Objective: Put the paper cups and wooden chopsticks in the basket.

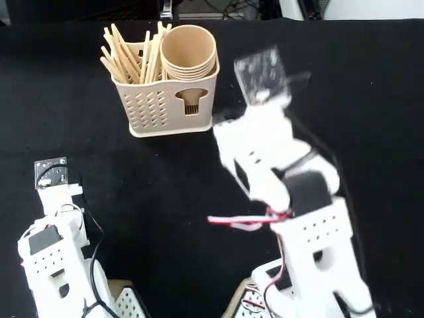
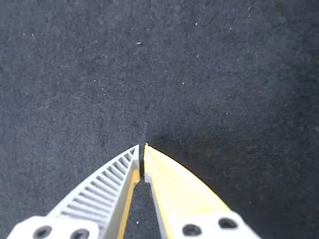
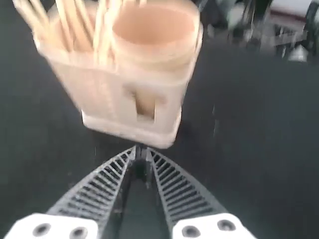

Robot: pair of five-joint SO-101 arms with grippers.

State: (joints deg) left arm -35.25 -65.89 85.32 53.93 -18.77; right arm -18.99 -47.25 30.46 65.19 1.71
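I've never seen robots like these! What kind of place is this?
Probably a robot lab or workshop: two white robot arms at a black-cloth table, cables behind its far edge, and a basket holding paper cups and chopsticks.

Paper cups (image 1: 189, 52) sit in the basket (image 1: 165, 103), right of chopsticks (image 1: 132, 56).

We see a matt beige plastic basket (image 1: 159, 106), smooth tan paper cups (image 1: 189, 50), pale bare wooden chopsticks (image 1: 129, 56), and a matt black cloth (image 2: 149, 59), faintly fuzzy.
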